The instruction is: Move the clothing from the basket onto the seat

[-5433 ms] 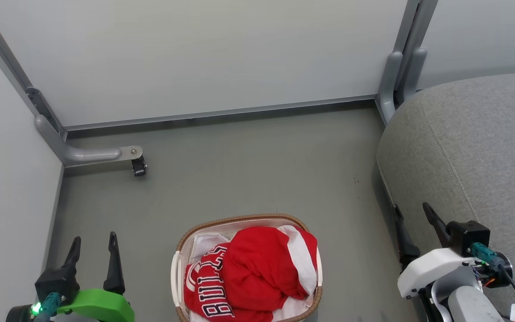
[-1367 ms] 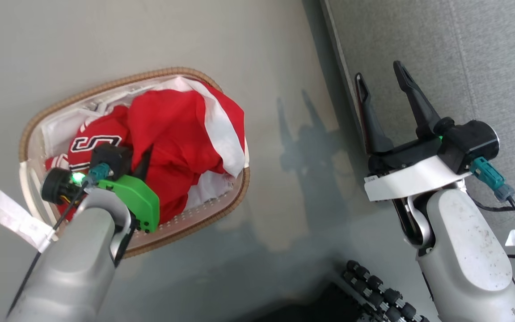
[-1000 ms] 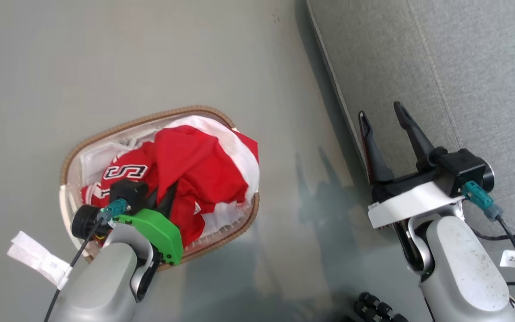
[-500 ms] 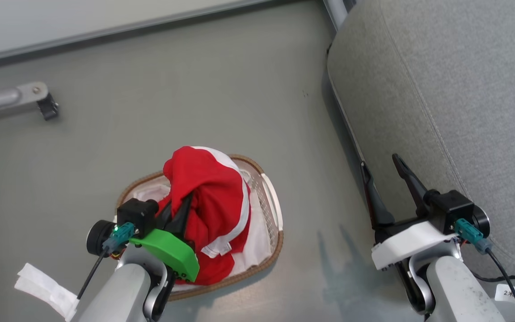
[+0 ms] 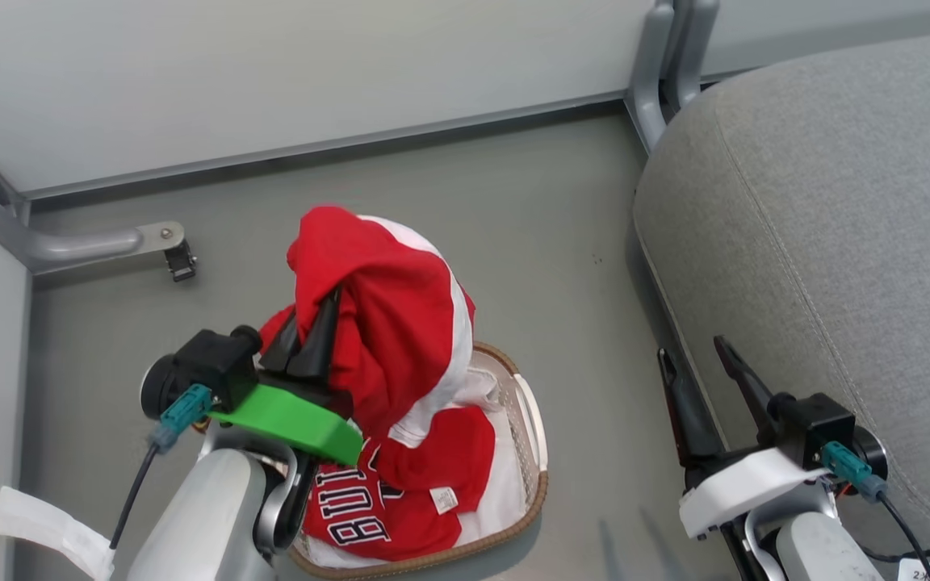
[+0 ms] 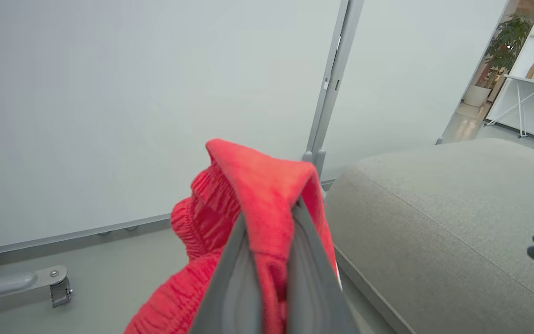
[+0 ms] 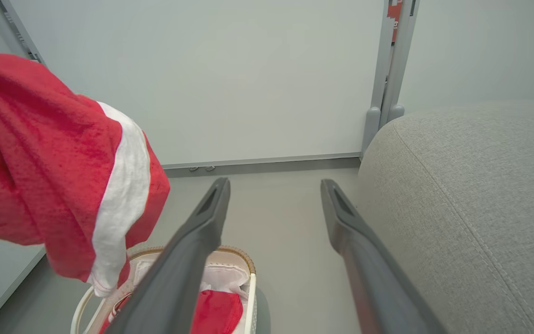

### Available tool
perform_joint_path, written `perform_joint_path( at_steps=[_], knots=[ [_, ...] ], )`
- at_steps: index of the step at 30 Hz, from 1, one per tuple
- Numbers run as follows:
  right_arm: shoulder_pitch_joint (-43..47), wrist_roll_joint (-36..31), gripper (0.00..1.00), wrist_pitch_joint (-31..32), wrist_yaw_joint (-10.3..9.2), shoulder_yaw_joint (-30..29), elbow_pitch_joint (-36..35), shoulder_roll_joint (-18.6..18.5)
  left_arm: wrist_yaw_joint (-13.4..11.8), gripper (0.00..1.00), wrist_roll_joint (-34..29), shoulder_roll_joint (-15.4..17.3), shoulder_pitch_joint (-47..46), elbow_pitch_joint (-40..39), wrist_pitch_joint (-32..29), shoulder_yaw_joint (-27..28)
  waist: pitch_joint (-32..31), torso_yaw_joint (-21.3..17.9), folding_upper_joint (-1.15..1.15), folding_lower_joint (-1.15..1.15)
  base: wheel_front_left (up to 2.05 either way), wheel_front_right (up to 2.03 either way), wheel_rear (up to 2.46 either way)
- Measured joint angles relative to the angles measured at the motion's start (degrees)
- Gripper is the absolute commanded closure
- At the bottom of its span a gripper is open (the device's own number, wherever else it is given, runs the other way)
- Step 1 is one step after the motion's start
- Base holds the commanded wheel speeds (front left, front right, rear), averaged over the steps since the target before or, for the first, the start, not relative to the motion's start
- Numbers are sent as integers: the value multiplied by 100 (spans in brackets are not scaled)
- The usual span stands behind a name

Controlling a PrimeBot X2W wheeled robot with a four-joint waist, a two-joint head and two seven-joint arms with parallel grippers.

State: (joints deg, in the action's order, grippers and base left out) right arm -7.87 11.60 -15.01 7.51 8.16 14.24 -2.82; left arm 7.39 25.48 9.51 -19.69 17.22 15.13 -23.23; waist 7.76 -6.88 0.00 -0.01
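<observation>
Clothing (image 5: 425, 452) sits in two places. One red garment (image 5: 388, 323) with a white stripe hangs from the left gripper (image 5: 313, 335), above the basket (image 5: 544, 476). The jersey (image 5: 368, 516) with black lettering lies inside the basket on the white liner (image 5: 505, 496).

The basket stands on the grey floor (image 5: 513, 218) between the two arms. The seat (image 5: 836, 242) is to the right of the basket, apart from it, with a strip of floor between. The right gripper (image 5: 691, 349) stands in that strip, just beside the seat's front edge, between basket and seat. A metal foot (image 5: 102, 242) with a small caster (image 5: 181, 263) is at the left, well apart from the basket. A metal post (image 5: 667, 64) stands at the seat's far corner, against the pale wall panels (image 5: 271, 73).

Open floor runs from the basket to the wall. The seat's rounded edge faces the basket, and its top is a broad grey surface with a stitched seam.

The left forearm comes up from the lower left with a green bracket (image 5: 295, 420) at the wrist. Its fingers (image 6: 230, 287) point up and away, pinched tight on a fold of the garment. In the left wrist view a gathered red band drapes over their tips. The right arm is low at the lower right, its fingers (image 7: 202, 232) pointing forward, spread wide and holding nothing.
</observation>
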Motion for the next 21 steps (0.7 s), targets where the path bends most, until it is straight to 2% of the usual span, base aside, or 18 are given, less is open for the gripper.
perform_joint_path(
  at_steps=[11, 21],
  knots=[
    [135, 49, 0, 0, 0, 53, 76, 2, 0, 100, -85, -8, -565, -938, 1, 11, -220, 240, 0, 0, 0, 0, 0],
    [166, 107, 0, 0, 0, 307, 127, 1, 0, 100, -73, -47, -676, -1082, 1, -48, -273, 272, 0, 0, 0, 0, 0]
  ],
)
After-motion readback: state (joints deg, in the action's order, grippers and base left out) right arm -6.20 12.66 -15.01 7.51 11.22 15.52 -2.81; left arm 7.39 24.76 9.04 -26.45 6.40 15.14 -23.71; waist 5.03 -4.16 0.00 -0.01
